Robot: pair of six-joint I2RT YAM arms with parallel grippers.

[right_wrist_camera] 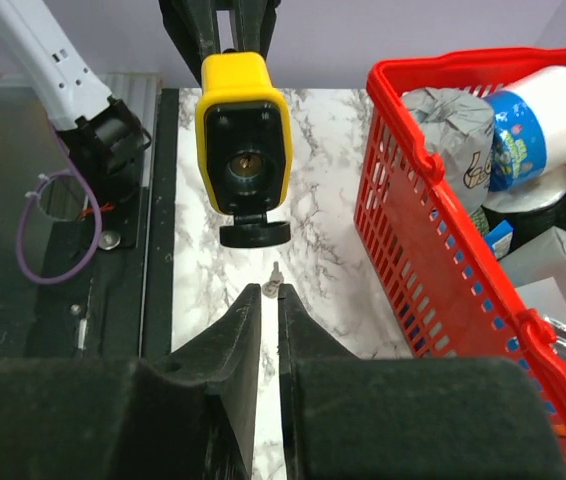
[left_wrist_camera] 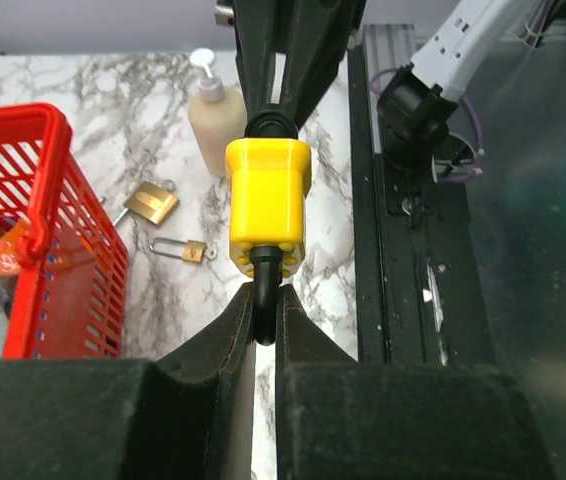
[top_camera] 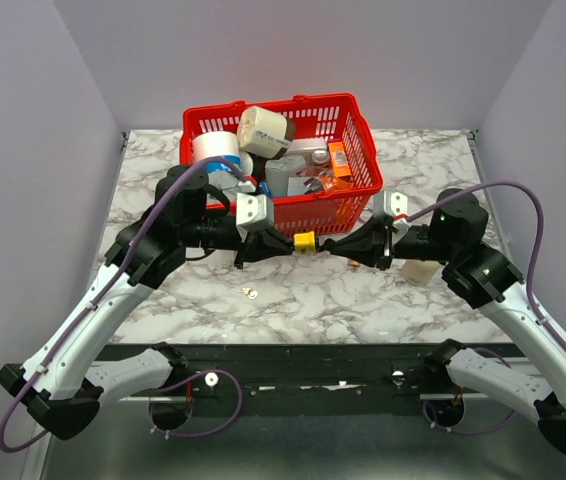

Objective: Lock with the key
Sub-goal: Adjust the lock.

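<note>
As you look out from the arm bases, the key [top_camera: 250, 293] comes first, loose on the tabletop [top_camera: 363, 300], at 7 o'clock from the yellow padlock [top_camera: 304, 243]. Your left tool [left_wrist_camera: 265, 298] is clamped narrow on the padlock's black shackle [left_wrist_camera: 264, 320], holding it in the air. Your right tool [right_wrist_camera: 270, 300], fingers nearly together, faces the keyhole [right_wrist_camera: 246, 165] from 3 o'clock. At 12 o'clock stands the red basket [top_camera: 343, 205].

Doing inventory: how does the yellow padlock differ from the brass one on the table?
The yellow padlock is held off the table by its black shackle in the left end effector; the brass padlock lies loose on the marble. The yellow one's body is bright-coloured, the brass one's bare metal. Both are padlocks.
</note>
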